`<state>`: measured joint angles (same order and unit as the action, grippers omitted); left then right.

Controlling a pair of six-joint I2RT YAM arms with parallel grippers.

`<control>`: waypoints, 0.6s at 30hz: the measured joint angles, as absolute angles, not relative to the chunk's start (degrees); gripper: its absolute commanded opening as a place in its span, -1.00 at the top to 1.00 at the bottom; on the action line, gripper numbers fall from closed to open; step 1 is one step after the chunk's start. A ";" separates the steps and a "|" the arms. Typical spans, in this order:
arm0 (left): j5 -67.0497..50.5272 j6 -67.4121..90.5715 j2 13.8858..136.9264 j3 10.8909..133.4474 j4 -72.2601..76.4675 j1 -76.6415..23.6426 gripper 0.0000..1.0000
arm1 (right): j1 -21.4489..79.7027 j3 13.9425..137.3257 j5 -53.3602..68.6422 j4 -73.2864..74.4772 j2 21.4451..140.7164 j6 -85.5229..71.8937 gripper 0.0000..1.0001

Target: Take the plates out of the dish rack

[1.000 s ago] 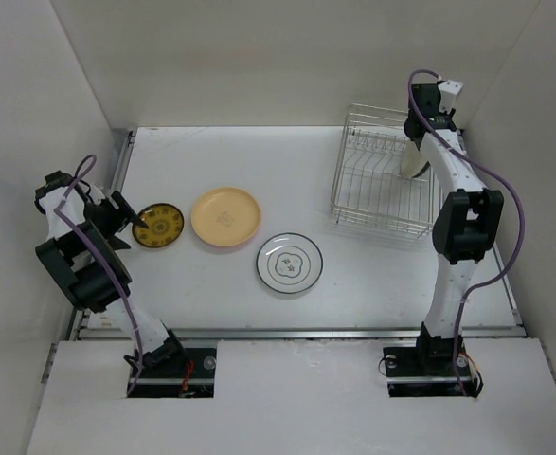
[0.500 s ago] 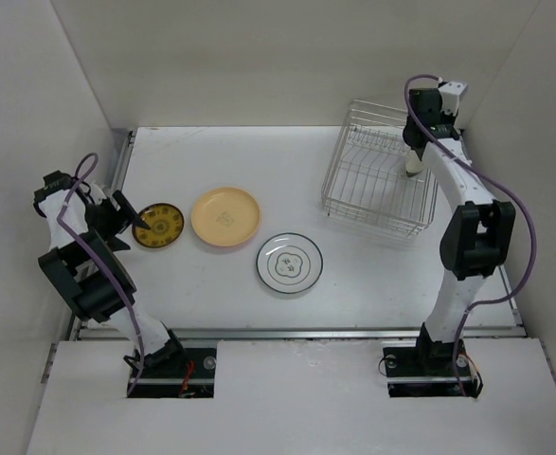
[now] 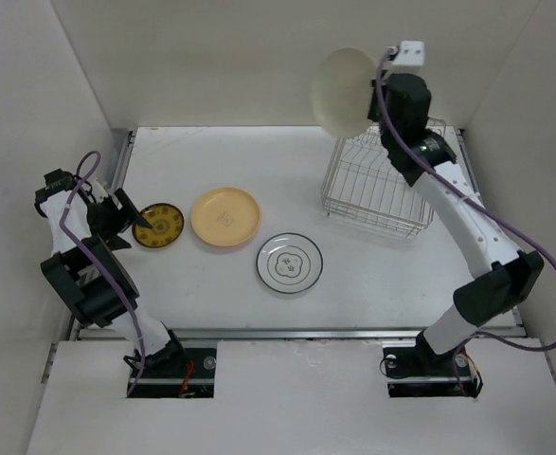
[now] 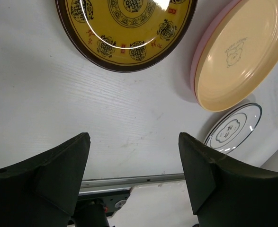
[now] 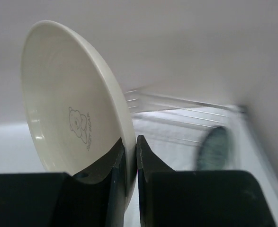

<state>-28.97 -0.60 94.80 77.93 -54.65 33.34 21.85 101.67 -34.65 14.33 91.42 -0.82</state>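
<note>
My right gripper (image 3: 376, 99) is shut on the rim of a cream plate (image 3: 345, 92) and holds it on edge, high above the silver wire dish rack (image 3: 372, 190). In the right wrist view the cream plate (image 5: 67, 104) is pinched in the gripper (image 5: 131, 146), with the rack (image 5: 176, 111) and a blurred teal plate (image 5: 215, 149) below. My left gripper (image 3: 126, 216) is open and empty beside the mustard plate (image 3: 159, 226). The tan-yellow plate (image 3: 225, 216) lies on a pink one (image 4: 199, 52). The white plate with a thin dark rim (image 3: 289, 262) lies flat nearby.
White walls enclose the table on the left, back and right. A metal rail (image 3: 296, 333) runs along the front edge. The left wrist view shows the open gripper (image 4: 133, 139), the mustard plate (image 4: 129, 33), the tan-yellow plate (image 4: 243, 52) and the white plate (image 4: 233, 130).
My right gripper has lifted the cream plate up out of the rack and swung it left. The rack has shifted slightly left. The left arm has barely moved.
</note>
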 measured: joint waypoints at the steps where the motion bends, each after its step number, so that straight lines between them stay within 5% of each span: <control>1: -28.86 -0.67 94.30 77.71 -54.68 33.34 -0.45 | 23.90 101.65 -29.08 14.06 92.05 -0.97 1.00; 9: -28.08 -1.08 93.12 77.36 -54.85 33.34 -0.45 | 37.41 108.44 5.26 14.04 115.96 -3.70 1.00; 18: -27.73 -1.52 93.12 77.21 -54.92 33.34 -0.45 | 41.15 109.56 18.06 15.03 129.12 -10.63 1.00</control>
<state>-27.73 -1.52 93.12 77.21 -54.92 33.34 41.15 109.56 18.06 15.03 129.12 -10.63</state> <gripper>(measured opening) 0.724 0.155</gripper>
